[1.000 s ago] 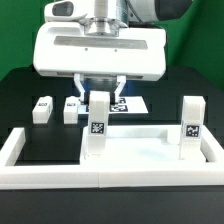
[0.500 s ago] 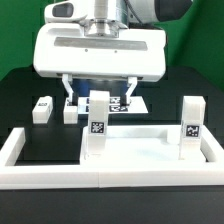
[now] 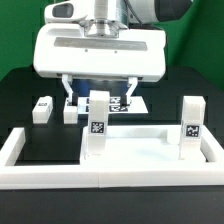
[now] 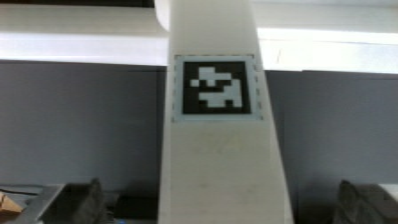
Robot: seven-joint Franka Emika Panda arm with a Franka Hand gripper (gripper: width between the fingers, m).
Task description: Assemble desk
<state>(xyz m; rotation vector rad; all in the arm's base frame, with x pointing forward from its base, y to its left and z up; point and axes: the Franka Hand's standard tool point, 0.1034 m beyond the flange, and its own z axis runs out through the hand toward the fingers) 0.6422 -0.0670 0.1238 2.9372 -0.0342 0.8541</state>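
The white desk tabletop (image 3: 140, 140) lies flat at the front, against the border wall. Two white tagged legs stand upright on it, one near the middle (image 3: 97, 128) and one at the exterior view's right (image 3: 190, 122). My gripper (image 3: 99, 98) hangs over the middle leg, open wide, with a finger (image 3: 68, 92) on each side of the leg's top and apart from it. In the wrist view that leg (image 4: 217, 150) fills the middle, with the gripper (image 4: 217, 205) open around it and gaps on both sides. Two loose legs (image 3: 41, 108) (image 3: 70, 111) lie behind at the exterior view's left.
The long low white U-shaped border wall (image 3: 20, 150) runs along the front and both sides. The marker board (image 3: 128, 104) lies flat on the black table behind the middle leg.
The fingers have spread apart from the middle leg's top, from close against it to wide open. The leg stays standing on the tabletop.
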